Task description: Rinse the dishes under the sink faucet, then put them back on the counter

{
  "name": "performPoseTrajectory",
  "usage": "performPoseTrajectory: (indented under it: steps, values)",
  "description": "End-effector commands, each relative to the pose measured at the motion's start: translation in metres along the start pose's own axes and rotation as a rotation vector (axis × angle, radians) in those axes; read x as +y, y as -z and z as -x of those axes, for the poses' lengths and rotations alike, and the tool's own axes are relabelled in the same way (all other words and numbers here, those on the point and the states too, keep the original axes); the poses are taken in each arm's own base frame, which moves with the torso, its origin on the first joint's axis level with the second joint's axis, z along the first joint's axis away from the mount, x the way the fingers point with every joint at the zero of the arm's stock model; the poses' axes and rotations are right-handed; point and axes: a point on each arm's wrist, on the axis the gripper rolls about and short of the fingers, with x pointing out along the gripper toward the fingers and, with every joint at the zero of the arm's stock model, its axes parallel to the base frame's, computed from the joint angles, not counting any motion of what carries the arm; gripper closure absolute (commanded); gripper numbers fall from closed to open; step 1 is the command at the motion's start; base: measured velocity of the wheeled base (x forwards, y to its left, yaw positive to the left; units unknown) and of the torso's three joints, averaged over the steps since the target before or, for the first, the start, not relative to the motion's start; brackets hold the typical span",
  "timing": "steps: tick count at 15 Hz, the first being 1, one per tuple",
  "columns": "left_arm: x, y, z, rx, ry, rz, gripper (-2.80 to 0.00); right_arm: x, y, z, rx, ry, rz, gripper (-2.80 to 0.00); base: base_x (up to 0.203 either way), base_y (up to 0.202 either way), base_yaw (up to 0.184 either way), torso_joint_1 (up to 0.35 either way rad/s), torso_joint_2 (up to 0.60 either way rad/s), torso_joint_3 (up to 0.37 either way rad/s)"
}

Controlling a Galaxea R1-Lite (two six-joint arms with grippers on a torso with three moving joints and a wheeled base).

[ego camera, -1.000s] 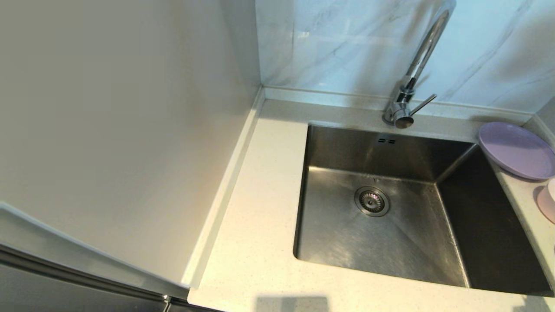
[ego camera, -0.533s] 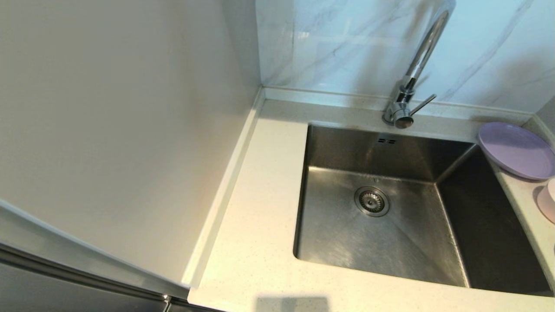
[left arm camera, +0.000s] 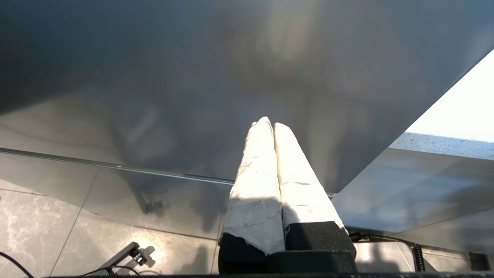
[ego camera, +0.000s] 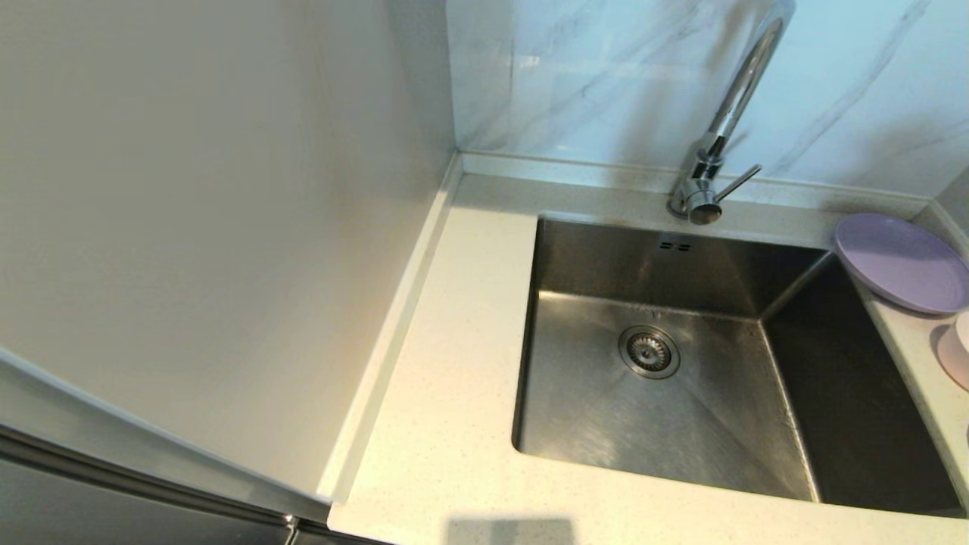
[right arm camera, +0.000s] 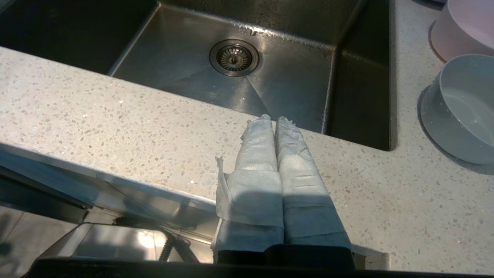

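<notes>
The lavender plate [ego camera: 901, 261] is laid flat on the tabletop [ego camera: 447, 424] at the far right corner, beside the right rim of the sink [ego camera: 855, 393], with its near-left edge projecting slightly over the basin. Its open face is turned upward. Being round, it has no long axis. The pinkish cup [right arm camera: 463, 27] is set upright on the same strip of tabletop, just nearer than the plate, with its mouth upward; only its edge is visible in the head view. A grey bowl [right arm camera: 459, 108] is placed beside the cup, nearer still, open side up.

The sink faucet [ego camera: 730, 113] is mounted behind the basin's far rim. Its gooseneck is raised upward and to the right, and its thin lever [ego camera: 738, 183] is pointed to the right. No water is seen at the drain strainer [ego camera: 649, 351].

The right claw [right arm camera: 274, 120] is held above the near tabletop strip in front of the sink, aimed toward the basin, with its wrapped fingers pressed together and nothing between them. The left claw [left arm camera: 270, 123] is parked low before a grey cabinet panel [left arm camera: 193, 77], likewise closed and empty.
</notes>
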Motion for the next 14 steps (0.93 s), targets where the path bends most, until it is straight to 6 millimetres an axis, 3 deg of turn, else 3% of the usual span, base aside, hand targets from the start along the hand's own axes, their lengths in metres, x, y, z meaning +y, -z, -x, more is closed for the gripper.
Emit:
performPoseTrajectory:
  steps: [1, 14]
  values:
    - [0.0000, 0.0000, 0.0000, 0.000, 0.000, 0.000, 0.00, 0.0003, 0.0039, -0.0006, 0.014, -0.004, -0.014, 0.00, 0.000, 0.000, 0.000, 0.000, 0.00, 0.000]
    - [0.0000, 0.0000, 0.0000, 0.000, 0.000, 0.000, 0.00, 0.0002, 0.0040, -0.0006, 0.014, -0.003, -0.036, 0.00, 0.000, 0.000, 0.000, 0.000, 0.00, 0.000]
